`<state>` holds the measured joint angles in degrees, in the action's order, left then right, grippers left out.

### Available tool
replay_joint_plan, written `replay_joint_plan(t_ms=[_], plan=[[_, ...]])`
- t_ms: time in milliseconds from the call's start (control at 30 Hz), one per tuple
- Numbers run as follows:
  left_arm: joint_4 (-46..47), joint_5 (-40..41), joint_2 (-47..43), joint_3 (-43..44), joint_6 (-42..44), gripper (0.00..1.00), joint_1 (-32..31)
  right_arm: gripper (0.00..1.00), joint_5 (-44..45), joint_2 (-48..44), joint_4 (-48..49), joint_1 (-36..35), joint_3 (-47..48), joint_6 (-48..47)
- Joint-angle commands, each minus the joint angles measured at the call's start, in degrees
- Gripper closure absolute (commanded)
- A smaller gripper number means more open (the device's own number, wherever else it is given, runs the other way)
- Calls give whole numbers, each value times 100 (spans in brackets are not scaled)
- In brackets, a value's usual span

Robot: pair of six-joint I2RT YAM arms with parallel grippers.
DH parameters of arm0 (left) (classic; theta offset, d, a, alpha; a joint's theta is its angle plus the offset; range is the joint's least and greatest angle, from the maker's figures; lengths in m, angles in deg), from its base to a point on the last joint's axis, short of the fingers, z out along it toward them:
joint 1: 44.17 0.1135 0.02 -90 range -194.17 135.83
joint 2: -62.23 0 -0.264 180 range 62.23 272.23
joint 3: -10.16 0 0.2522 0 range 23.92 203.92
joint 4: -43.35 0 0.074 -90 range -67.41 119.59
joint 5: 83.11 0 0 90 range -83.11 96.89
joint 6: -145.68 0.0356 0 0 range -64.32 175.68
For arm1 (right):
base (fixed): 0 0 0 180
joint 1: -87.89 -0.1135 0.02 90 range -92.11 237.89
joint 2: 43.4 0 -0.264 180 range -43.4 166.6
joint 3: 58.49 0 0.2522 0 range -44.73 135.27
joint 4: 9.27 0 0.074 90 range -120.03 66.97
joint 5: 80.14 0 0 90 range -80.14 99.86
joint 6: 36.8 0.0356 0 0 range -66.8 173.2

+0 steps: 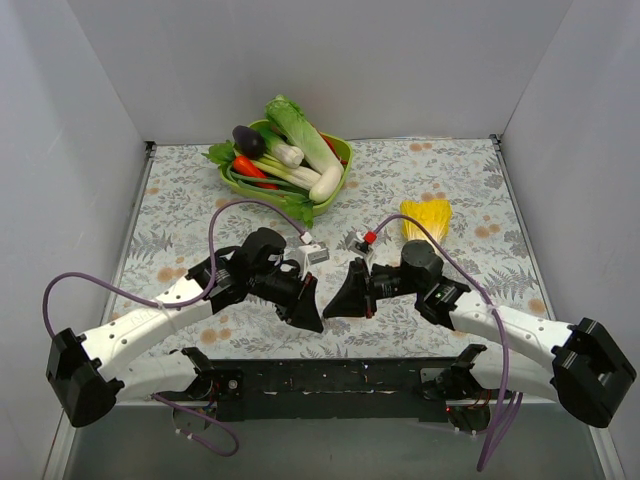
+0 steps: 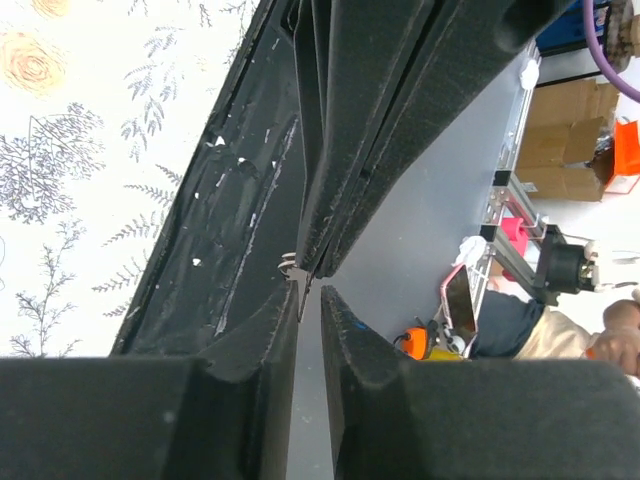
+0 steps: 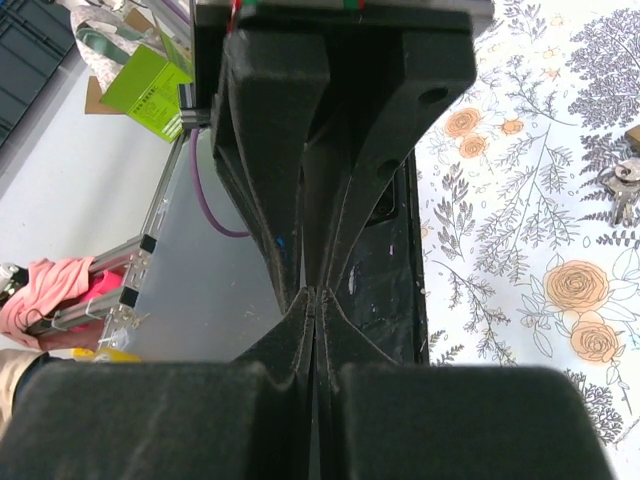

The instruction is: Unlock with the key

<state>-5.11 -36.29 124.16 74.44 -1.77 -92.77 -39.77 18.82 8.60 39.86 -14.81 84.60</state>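
Close to the middle of the table's (image 1: 450, 180) near edge, the left gripper (image 2: 310, 298) is seen with its jaws drawn almost together, only a thin slit left between. Just at its tips the key (image 2: 293, 268) is held up, pinched by the clenched right gripper (image 3: 315, 298), set tip to tip.

2 white arms (image 1: 140, 330) with chunky black joints (image 1: 78, 378), left hand (image 1: 308, 318) and right hand (image 1: 336, 305) both matte black, purple cables (image 1: 213, 232) looping off each.
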Motion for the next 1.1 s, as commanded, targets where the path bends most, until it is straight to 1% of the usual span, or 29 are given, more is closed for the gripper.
replay_joint_plan(t_ms=[0,33,67,133,167,200,267,333,433,467,500,533,567,633,667,767,933,1033,1067], plan=[[244,301,-278,116,6,79,-9,99,207,-210,290,-40,-143,51],[296,362,-322,72,-38,63,-9,99,277,-262,334,-40,-170,59],[393,432,-374,46,-73,52,-1,99,426,-297,360,-40,-196,59],[464,512,-515,-59,-126,37,0,99,611,-394,396,-40,-266,77],[516,590,-568,-77,-152,25,0,99,777,-429,413,-31,-284,77],[525,643,-612,-112,-178,19,0,99,840,-464,457,-40,-336,94],[613,836,-743,-217,-231,13,0,99,1068,-570,667,-31,-407,191],[805,1012,-953,-341,-459,13,8,99,1226,-666,878,-31,-512,331],[1587,1451,-1314,-771,-1021,16,8,99,1473,-737,1326,-31,-644,472],[2085,1609,-1620,-911,-1205,16,8,99,1586,-737,1467,-31,-688,603],[2342,1941,-1762,-1156,-1372,18,8,99,1631,-737,1860,-40,-749,674],[2580,2171,-1929,-1289,-1713,18,8,99,1684,-737,2038,-31,-793,727],[2974,2347,-2148,-1395,-1865,19,8,99,1789,-737,2205,-31,-872,806],[3319,2699,-2308,-1659,-2259,21,8,99,1886,-737,2425,-22,-873,824],[3642,2753,-2361,-1721,-2349,22,8,99,1947,-737,2470,-31,-847,815],[4127,2938,-2449,-1940,-2639,28,8,99,2053,-711,2698,-40,-812,833],[4217,2850,-2178,-1959,-2719,33,8,99,2168,-676,3058,-31,-785,990],[4287,2815,-2185,-1994,-2736,37,8,99,2247,-667,3269,-31,-811,1096],[4348,2824,-2211,-2011,-2736,39,8,99,2282,-667,3357,-31,-829,1123]])
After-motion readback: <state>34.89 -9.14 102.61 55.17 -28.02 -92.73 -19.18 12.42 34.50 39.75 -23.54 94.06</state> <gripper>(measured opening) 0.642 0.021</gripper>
